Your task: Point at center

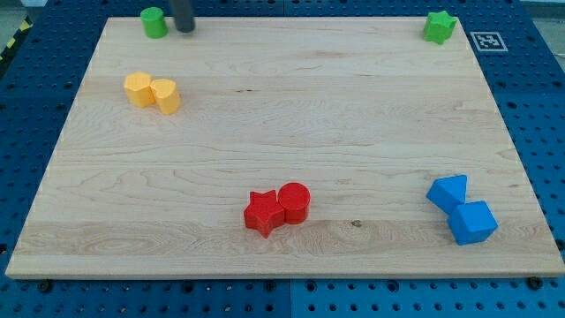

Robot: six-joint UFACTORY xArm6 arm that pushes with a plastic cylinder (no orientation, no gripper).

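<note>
My tip rests at the view's top left on the wooden board, just right of a green cylinder. A green star-shaped block sits at the top right corner. Two yellow blocks touch each other at the left: a yellow hexagon-like block and a yellow heart-shaped block. A red star touches a red cylinder near the bottom middle. Two blue blocks touch at the bottom right: a blue triangular block and a blue cube-like block.
The board lies on a blue perforated table. A black-and-white marker tag lies just off the board's top right corner.
</note>
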